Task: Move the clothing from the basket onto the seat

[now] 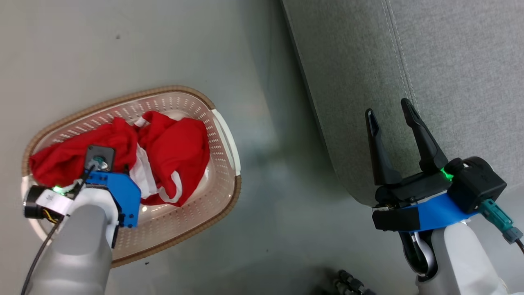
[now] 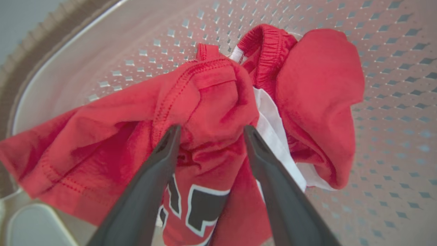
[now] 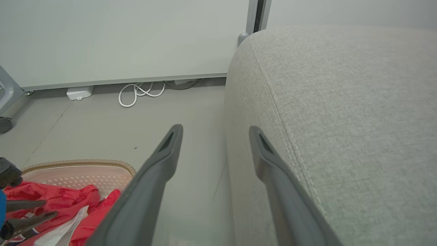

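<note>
Here the left gripper [image 2: 211, 130] points down into the basket [image 1: 223, 135], its two dark fingers spread wide and clamped on nothing. A bunched ridge of the jersey [image 2: 208, 92] lies below the fingertips, and the cloth touches the inner side of neither finger. The jersey's black-and-white numerals [image 2: 201, 208] lie nearer the wrist, between the finger bases. Past the finger on the right of that wrist view sits the plainer red garment [image 2: 317, 89], with a strip of white cloth [image 2: 273, 130] between it and the jersey. All the clothing [image 1: 180, 147] lies inside the basket, which stands on the grey floor [image 1: 266, 213].

The right gripper [image 1: 388, 108] is likewise wide open and empty, well apart from the basket. The seat [image 1: 458, 73] is just ahead of it and to its right. In the right wrist view one finger crosses the seat's rounded, stitched edge while the other stands over bare floor. Whether that finger touches the fabric cannot be told. Far beyond the fingertips, a white cable [image 3: 140, 92] loops along the foot of the wall.
</note>
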Motion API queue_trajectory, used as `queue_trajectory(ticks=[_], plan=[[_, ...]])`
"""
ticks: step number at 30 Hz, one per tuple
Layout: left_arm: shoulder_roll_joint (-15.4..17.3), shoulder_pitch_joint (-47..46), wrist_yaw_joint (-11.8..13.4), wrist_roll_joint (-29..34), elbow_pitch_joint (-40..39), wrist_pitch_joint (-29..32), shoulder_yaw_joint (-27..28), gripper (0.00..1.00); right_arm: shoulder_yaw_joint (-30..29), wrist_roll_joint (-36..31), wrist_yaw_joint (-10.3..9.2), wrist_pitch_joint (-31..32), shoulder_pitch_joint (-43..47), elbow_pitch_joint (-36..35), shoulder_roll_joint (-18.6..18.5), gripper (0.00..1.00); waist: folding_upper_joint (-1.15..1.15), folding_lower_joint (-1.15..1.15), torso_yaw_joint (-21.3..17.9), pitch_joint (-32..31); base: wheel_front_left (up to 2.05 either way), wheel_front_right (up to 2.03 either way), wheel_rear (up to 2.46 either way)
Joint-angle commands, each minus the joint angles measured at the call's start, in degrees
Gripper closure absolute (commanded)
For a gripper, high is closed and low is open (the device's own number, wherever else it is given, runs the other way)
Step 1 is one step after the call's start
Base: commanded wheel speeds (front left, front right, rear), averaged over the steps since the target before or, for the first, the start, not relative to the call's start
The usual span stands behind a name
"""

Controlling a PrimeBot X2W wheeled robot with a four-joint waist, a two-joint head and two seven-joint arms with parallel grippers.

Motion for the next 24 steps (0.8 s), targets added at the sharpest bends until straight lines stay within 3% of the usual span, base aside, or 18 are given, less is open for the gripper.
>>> queue_trajectory(ticks=[1, 12, 13, 14, 15, 24], plan=[[0.6, -1.6, 0.6, -0.1, 0.5, 0.3, 0.2, 0.0, 0.3, 0.5, 0.02, -0.2, -0.9, -0.5, -0.1, 0.0, 0.0, -0.01, -1.8, 2.4, 0.0, 0.0, 0.0], [1.7, -5.7, 4.1, -0.3, 3.6, 4.2, -0.3, 0.0, 1.7, 2.8, 0.02, -0.2, -1.8, -1.9, -0.1, 0.0, 0.0, -0.01, -3.1, 6.7, 0.0, 0.0, 0.0], [1.8, -6.0, 4.3, -0.3, 3.8, 4.6, -0.3, 0.07, 1.8, 2.9, 0.02, -0.2, -2.0, -1.9, -0.1, 0.0, 0.0, -0.01, -3.1, 6.9, 0.0, 0.0, 0.0], [1.8, -6.0, 4.6, -0.2, 3.9, 4.8, -0.5, 0.62, 1.9, 2.9, 0.02, -0.2, -2.0, -1.9, -0.1, 0.0, 0.0, -0.01, -3.2, 7.0, 0.0, 0.0, 0.0], [1.3, -6.0, 4.7, -0.3, 4.0, 5.0, -0.7, 1.0, 2.1, 3.0, 0.02, -0.2, -2.1, -1.9, -0.1, 0.0, 0.0, -0.01, -3.1, 7.0, 0.0, 0.0, 0.0], [-0.6, -6.2, 4.3, -1.8, 4.1, 4.8, -1.1, 1.0, 2.2, 2.7, 0.02, -0.2, -2.4, -1.3, -0.1, 0.0, 0.0, -0.01, -2.5, 5.9, 0.0, 0.0, 0.0]])
